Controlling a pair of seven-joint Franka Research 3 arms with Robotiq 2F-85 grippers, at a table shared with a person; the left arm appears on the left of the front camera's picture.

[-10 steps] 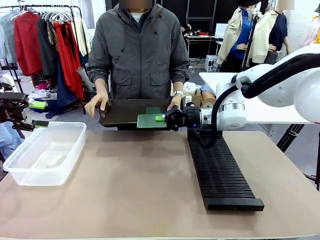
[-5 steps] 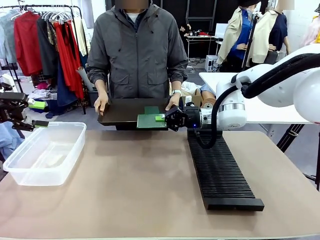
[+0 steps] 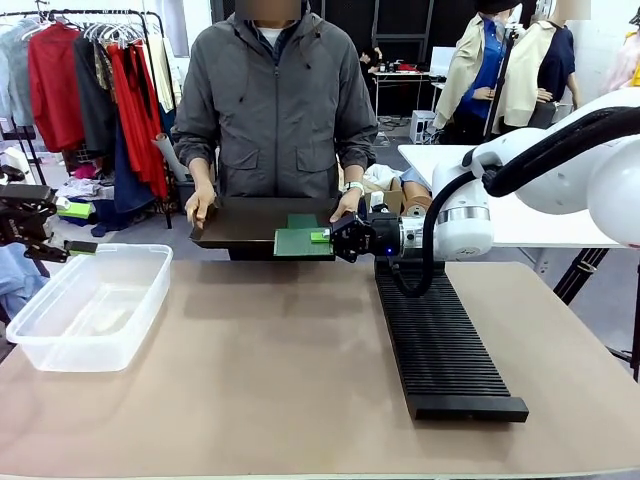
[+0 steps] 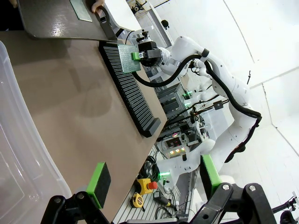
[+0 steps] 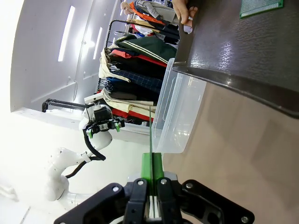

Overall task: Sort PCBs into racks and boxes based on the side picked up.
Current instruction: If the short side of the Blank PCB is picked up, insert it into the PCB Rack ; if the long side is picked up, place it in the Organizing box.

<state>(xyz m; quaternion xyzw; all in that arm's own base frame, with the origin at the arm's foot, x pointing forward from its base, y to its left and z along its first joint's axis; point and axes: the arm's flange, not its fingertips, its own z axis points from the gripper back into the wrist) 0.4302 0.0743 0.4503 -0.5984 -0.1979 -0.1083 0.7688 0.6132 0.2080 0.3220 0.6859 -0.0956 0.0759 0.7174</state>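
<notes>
My right tool [image 3: 322, 237] is clamped flat-wise on the right edge of one PCB [image 3: 298, 243], green pads pressed together on the board, which juts level from the fingertips toward my left. Its upper face is dark green. Seen from my left wrist camera, the upper face of that board [image 4: 127, 58] looks paler and finely dotted. A second PCB [image 3: 303, 220] lies just beyond the held one on a dark tray [image 3: 245, 225]. A person across the bench [image 3: 300, 390] holds the tray up, one hand [image 3: 201, 207] on its far-left end and the other hand [image 3: 350, 203] right behind my right tool. The black slotted rack [image 3: 440, 345] starts under my right wrist and runs back toward my side. My left tool [image 3: 78, 228] hangs off the bench's left edge, fingers spread wide apart and holding nothing. The clear box [image 3: 90, 305] sits just beside and below it.
</notes>
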